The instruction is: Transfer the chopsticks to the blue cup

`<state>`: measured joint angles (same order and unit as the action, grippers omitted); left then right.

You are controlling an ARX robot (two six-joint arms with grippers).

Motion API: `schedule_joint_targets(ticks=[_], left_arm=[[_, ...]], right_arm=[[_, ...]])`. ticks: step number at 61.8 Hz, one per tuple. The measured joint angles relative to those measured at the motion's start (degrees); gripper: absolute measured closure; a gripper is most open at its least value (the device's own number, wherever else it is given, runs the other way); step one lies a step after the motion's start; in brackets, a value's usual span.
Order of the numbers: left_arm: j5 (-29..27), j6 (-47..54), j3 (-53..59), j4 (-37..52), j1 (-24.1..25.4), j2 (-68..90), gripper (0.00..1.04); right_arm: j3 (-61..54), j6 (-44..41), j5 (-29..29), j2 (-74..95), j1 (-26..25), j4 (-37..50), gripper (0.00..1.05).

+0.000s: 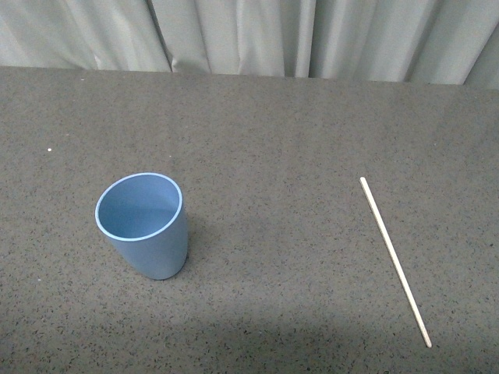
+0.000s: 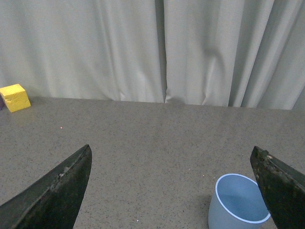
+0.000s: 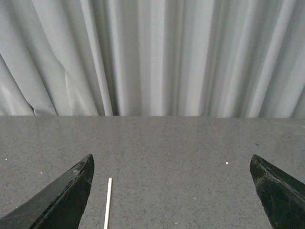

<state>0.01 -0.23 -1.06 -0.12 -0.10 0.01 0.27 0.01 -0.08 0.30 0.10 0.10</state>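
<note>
Chopstick runs out of right wrist view; left claw (image 2: 170,148), right claw (image 3: 171,156) gape empty.

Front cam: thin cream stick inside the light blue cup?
No, the thin cream wooden stick lies on the table, apart from the light blue plastic cup.
</note>
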Motion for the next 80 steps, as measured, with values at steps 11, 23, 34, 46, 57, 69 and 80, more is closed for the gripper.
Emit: schedule_joint_targets(ticks=[11, 23, 34, 46, 57, 69, 80], left_arm=[[0.0, 0.0, 0.0, 0.0, 0.0, 0.0, 0.07], [0.0, 0.0, 0.0, 0.0, 0.0, 0.0, 0.07], [0.0, 0.0, 0.0, 0.0, 0.0, 0.0, 0.07], [0.0, 0.0, 0.0, 0.0, 0.0, 0.0, 0.07], [0.0, 0.0, 0.0, 0.0, 0.0, 0.0, 0.07], [0.0, 0.0, 0.0, 0.0, 0.0, 0.0, 0.07], [0.0, 0.0, 0.0, 0.0, 0.0, 0.0, 0.07]], right_arm=[[0.0, 0.0, 0.0, 0.0, 0.0, 0.0, 0.09], [0.0, 0.0, 0.0, 0.0, 0.0, 0.0, 0.09], [0.0, 0.0, 0.0, 0.0, 0.0, 0.0, 0.09], [0.0, 0.0, 0.0, 0.0, 0.0, 0.0, 0.09], [0.0, 0.0, 0.0, 0.0, 0.0, 0.0, 0.09], [1.2, -6.8, 14.8, 5.0, 5.1, -1.2, 0.09], [6.6, -8.6, 15.7, 30.4, 8.2, 6.1, 0.09]])
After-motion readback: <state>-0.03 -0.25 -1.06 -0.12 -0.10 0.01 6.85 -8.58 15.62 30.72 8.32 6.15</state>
